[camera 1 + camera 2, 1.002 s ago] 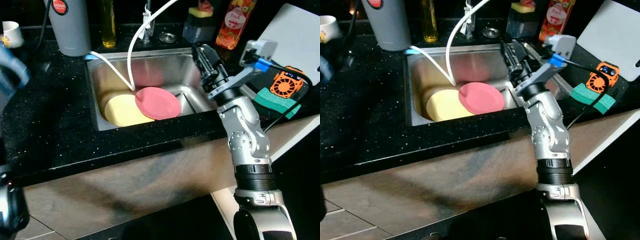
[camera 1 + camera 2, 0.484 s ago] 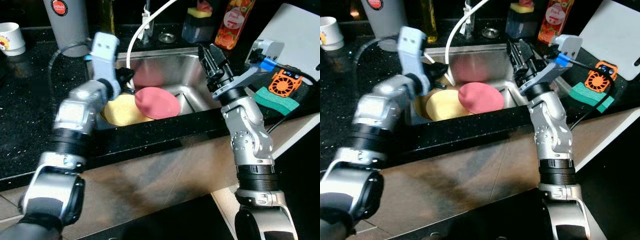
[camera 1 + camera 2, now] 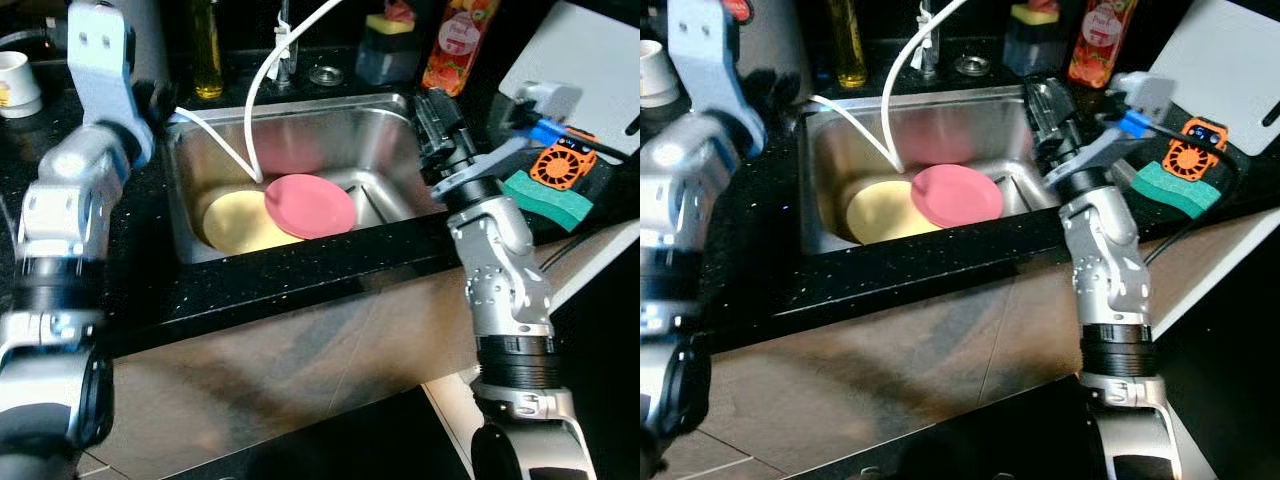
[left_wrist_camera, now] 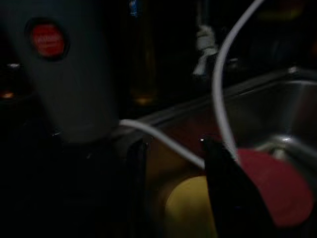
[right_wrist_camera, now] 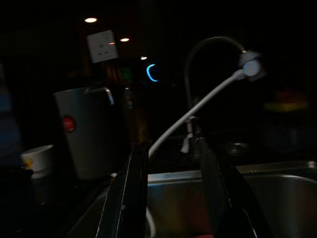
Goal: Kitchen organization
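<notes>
A pink plate (image 3: 310, 205) lies in the steel sink (image 3: 330, 125), overlapping a yellow plate (image 3: 235, 220) to its left. A white hose (image 3: 252, 110) curves down from the tap to the plates. My right gripper (image 3: 430, 105) hovers open over the sink's right rim with nothing between its fingers (image 5: 136, 193). The left gripper (image 4: 173, 163) is raised over the sink's left rim beside the grey appliance (image 4: 74, 74). It is open and empty, and looks toward both plates.
A white cup (image 3: 15, 80) stands far left on the black counter. An oil bottle (image 3: 207, 60), a sponge holder (image 3: 388, 45) and a red bottle (image 3: 450, 50) line the back. A green sponge (image 3: 548, 195), an orange gadget (image 3: 572, 165) and a white board (image 3: 590, 60) lie right.
My left arm rose into view, reached over the sink's left part, then swung left and up toward the grey appliance. The right gripper stayed over the right rim. Plates unmoved.
</notes>
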Controlling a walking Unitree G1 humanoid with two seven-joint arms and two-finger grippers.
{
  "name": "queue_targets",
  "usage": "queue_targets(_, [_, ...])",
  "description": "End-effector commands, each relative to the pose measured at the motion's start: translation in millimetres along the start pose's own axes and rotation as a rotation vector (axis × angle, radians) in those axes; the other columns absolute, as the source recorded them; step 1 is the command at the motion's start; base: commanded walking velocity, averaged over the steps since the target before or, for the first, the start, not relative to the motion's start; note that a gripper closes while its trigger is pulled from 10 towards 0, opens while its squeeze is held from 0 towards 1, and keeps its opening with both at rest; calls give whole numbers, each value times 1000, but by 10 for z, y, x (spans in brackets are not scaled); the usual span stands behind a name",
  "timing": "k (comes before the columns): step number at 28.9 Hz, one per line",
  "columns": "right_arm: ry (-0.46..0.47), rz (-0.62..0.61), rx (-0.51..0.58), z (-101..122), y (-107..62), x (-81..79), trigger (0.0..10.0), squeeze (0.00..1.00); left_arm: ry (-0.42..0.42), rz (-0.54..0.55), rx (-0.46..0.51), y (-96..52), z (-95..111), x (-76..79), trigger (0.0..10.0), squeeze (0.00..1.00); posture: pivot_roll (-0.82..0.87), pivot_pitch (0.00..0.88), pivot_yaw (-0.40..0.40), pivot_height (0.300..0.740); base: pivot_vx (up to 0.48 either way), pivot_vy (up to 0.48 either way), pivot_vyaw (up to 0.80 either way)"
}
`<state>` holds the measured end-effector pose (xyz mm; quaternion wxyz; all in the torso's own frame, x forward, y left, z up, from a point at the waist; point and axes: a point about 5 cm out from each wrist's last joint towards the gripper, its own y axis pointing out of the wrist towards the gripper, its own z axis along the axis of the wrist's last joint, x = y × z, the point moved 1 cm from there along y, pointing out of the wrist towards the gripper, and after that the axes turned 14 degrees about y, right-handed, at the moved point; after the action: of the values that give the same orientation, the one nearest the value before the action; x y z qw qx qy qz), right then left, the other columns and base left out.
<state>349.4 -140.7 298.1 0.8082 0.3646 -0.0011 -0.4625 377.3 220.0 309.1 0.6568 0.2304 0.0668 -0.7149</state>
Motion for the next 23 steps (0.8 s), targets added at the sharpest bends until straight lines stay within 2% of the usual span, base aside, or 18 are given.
queue_targets(1, [2, 4, 6, 3, 22, -6, 10000, 0, 93, 49, 38, -72, 63, -76, 10000, 0, 185, 75, -50, 740, 0, 0, 0])
queue_targets(2, [5, 2, 4, -8, 24, -8, 10000, 0, 109, 60, 55, -107, 65, -66, 10000, 0, 188, 76, -54, 740, 0, 0, 0])
queue_targets(3, [4, -19, 2, -26, 20, 9, 10000, 0, 71, 61, 93, -150, 83, -19, 10000, 0, 187, 78, -58, 740, 0, 0, 0])
queue_targets(4, [4, -19, 2, -26, 20, 9, 10000, 0, 71, 61, 93, -150, 83, -19, 10000, 0, 187, 78, -58, 740, 0, 0, 0])
queue_targets(5, [-9, -94, 7, -46, 7, 86, 10000, 0, -19, 77, 149, -219, 130, 39, 10000, 0, 186, 78, -60, 740, 0, 0, 0])
queue_targets(8, [-28, -257, 44, -13, -41, 277, 10000, 0, -116, 144, 191, -275, 190, 63, 10000, 0, 182, 79, -64, 740, 0, 0, 0])
queue_targets(10, [-59, -338, 71, 45, -91, 390, 10000, 0, -133, 141, 212, -281, 232, 109, 10000, 0, 174, 78, -64, 740, 0, 0, 0])
queue_targets(11, [-109, -398, 95, 113, -153, 480, 10000, 0, -146, 118, 239, -278, 278, 158, 10000, 0, 158, 75, -60, 740, 0, 0, 0])
queue_targets(15, [-149, -465, 120, 191, -265, 591, 10000, 0, -155, 115, 264, -241, 327, 172, 10000, 0, 140, 70, -48, 740, 0, 0, 0])
queue_targets(18, [-158, -499, 155, 235, -312, 626, 10000, 0, -165, 112, 267, -224, 333, 181, 10000, 0, 137, 69, -44, 740, 0, 0, 0])
queue_targets(21, [-101, -512, 179, 253, -333, 636, 10000, 0, -156, 102, 267, -215, 333, 221, 10000, 0, 128, 66, -37, 740, 0, 0, 0])
queue_targets(22, [-194, -560, 166, 257, -366, 685, 10000, 0, -157, 94, 267, -207, 334, 261, 10000, 0, 122, 63, -33, 740, 0, 0, 800])
queue_targets(23, [-194, -560, 166, 257, -366, 685, 10000, 0, -157, 94, 267, -207, 334, 261, 10000, 0, 122, 63, -33, 740, 0, 0, 800])
